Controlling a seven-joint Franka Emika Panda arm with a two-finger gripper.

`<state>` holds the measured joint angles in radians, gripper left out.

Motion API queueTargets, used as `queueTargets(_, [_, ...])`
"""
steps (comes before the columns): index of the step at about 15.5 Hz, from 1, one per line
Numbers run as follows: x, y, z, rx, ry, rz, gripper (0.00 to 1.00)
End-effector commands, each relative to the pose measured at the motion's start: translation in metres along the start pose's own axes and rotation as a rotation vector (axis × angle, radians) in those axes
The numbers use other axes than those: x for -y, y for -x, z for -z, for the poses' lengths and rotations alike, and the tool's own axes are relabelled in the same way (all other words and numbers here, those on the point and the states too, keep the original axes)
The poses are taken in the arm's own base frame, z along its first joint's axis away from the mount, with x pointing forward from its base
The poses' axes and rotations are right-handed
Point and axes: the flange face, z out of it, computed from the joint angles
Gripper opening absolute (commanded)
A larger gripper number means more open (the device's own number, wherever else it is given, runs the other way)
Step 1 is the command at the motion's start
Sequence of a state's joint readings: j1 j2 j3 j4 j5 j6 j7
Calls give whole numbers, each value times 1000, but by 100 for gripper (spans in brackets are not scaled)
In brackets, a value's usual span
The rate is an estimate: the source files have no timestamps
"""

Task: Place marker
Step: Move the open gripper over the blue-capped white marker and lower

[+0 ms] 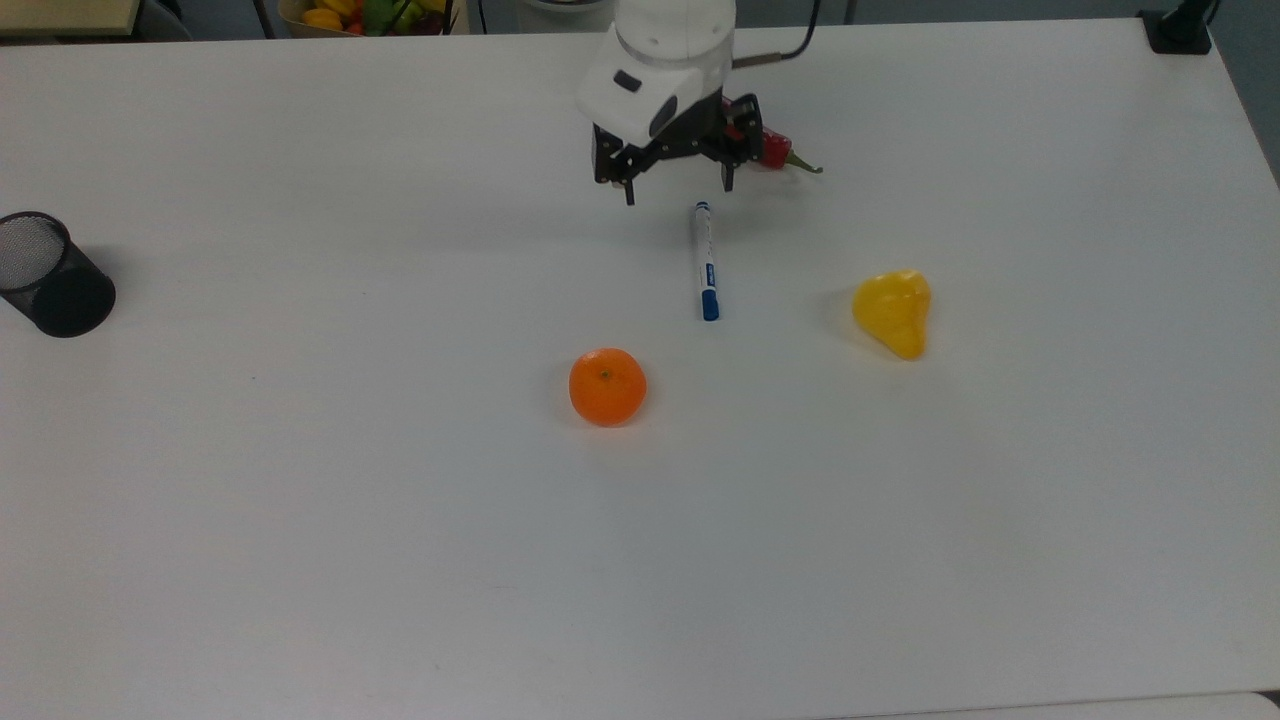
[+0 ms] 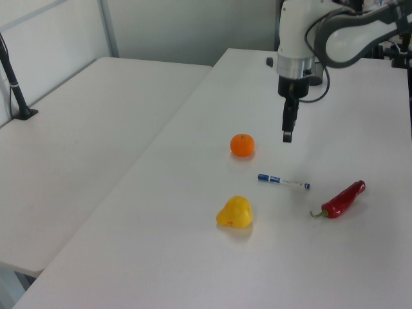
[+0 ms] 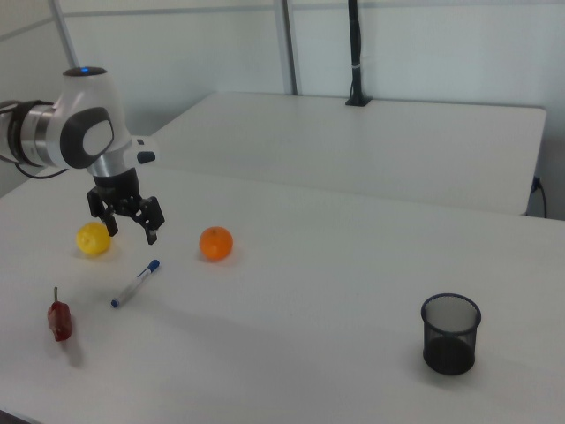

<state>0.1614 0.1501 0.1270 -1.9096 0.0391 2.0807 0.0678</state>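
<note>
On the white table point(image 1: 300, 500), the slim white marker with a blue cap point(image 1: 705, 262) lies flat between a round orange point(image 1: 607, 386) and a yellow pepper point(image 1: 893, 312). The black two-finger gripper point(image 1: 677, 190) hangs above its far end, fingers spread, empty. Descending off-centre might roll the marker away.

Red chili point(image 1: 775, 150) mostly behind the gripper point(image 1: 678, 187) in the top view.
</note>
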Motion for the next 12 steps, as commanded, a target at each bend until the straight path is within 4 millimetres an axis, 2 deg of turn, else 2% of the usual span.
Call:
queueTargets(1, [15, -6, -29, -17, 32, -19, 100])
queueTargets(4, [26, -9, -55, -10, 55, -19, 100])
queueTargets(7, [28, -14, -77, -11, 65, -29, 100])
queueTargets(10, [29, -18, -92, -20, 71, -14, 100])
queueTargets(12, [28, -18, -96, -17, 81, -7, 95])
